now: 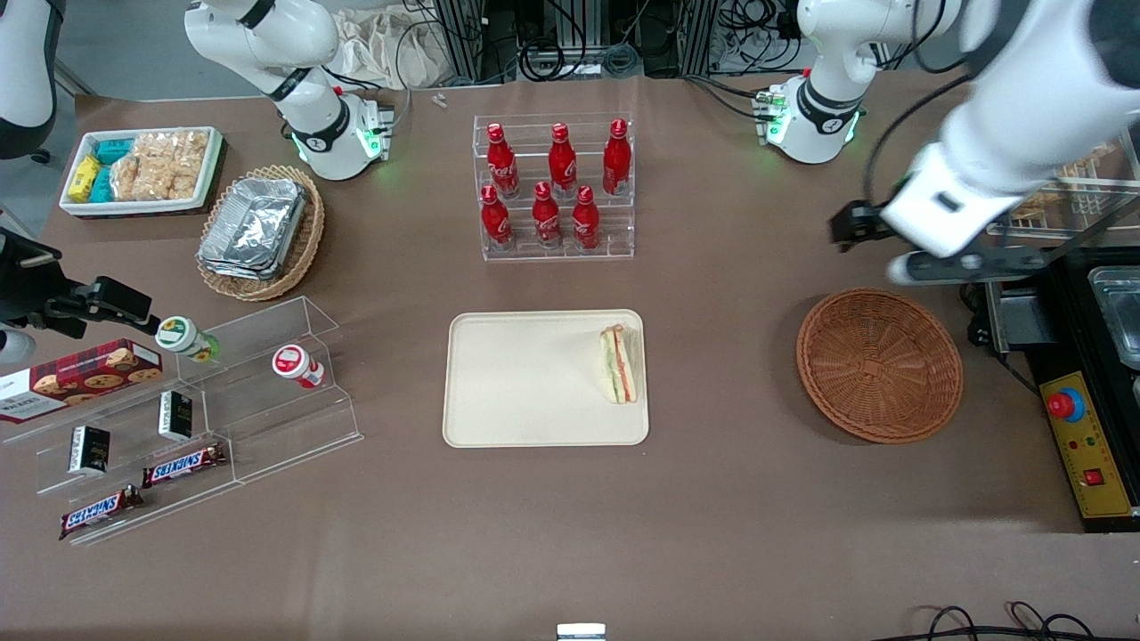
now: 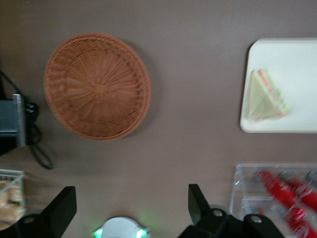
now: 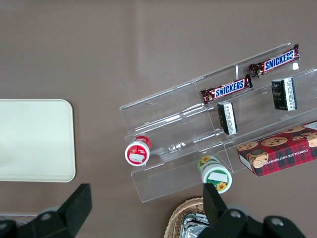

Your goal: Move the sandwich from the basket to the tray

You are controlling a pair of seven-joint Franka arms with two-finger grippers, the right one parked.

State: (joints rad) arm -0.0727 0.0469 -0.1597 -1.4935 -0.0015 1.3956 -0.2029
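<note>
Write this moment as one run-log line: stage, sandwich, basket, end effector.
stage: placed | sandwich: on tray, near its basket-side edge | basket: empty | end effector: open, raised above table, holding nothing

The working left arm (image 1: pixel 1006 116) was built of glossy white, rounded segments joined by black bands, with a black cable looping along it. Its round white base (image 1: pixel 815 120) carried green indicator lights and a small black logo. The gripper (image 2: pixel 131 206) was black, with two blocky, flat-faced fingers (image 2: pixel 197 201) set wide apart on a dark body with round bolt bosses.
</note>
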